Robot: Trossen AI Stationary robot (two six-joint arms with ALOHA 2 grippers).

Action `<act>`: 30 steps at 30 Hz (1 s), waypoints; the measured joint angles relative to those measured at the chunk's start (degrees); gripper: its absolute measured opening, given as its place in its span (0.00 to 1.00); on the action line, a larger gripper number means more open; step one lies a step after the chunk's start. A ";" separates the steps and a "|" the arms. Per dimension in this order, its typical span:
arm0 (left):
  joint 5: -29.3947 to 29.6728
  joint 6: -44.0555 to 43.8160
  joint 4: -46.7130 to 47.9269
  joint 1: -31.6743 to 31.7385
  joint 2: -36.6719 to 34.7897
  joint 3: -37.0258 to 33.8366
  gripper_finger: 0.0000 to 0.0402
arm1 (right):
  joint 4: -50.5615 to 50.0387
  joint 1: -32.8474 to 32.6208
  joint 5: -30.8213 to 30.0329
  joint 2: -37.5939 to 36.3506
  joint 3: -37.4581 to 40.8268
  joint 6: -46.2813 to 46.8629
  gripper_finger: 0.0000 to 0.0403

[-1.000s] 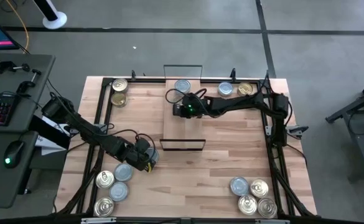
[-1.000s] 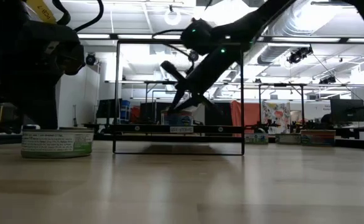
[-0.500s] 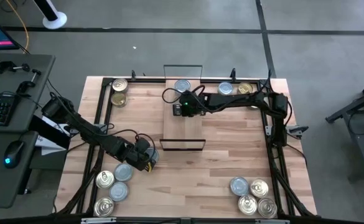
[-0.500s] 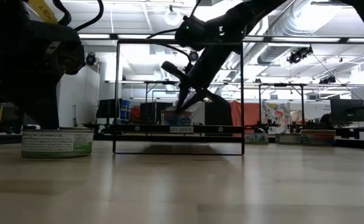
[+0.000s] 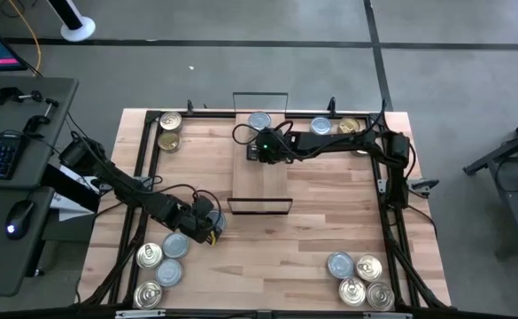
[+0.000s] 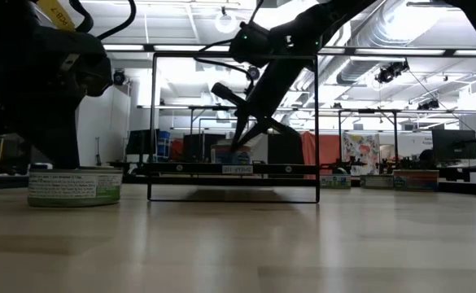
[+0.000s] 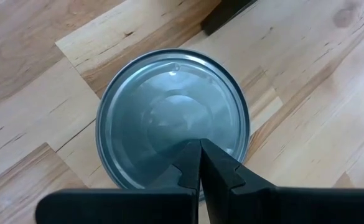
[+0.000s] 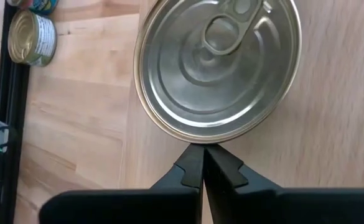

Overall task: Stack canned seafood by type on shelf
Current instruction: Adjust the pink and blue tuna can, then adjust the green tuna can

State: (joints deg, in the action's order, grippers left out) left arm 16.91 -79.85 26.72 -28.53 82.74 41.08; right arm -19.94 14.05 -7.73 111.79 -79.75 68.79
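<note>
Bright overhead lighting, backlit low view, sharp

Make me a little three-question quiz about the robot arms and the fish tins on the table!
1. True or false: the right gripper is shut, beside the silver tin on the shelf.
2. The tin under the left gripper shows which face? A) pull-tab lid B) plain base
3. How many tins sit in the near right corner in the high view?

Key: 1 true; 2 B; 3 four.
</note>
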 joint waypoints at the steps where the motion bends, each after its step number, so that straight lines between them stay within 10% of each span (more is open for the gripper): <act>1: 0.00 0.00 0.00 0.00 0.00 0.00 0.00 | 0.02 0.08 -0.28 0.00 0.00 0.12 0.00; 21: -0.36 -0.04 -0.02 0.00 -0.04 0.00 0.00 | 0.00 2.46 1.99 0.00 -0.02 -1.96 0.00; 30: -4.38 4.34 3.22 -0.04 -1.64 0.04 0.00 | -15.67 -1.31 6.96 -5.56 -0.42 -15.02 0.00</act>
State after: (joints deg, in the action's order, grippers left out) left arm 12.53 -75.51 29.94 -28.57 81.10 41.12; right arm -35.61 12.74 -0.76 106.23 -80.16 53.76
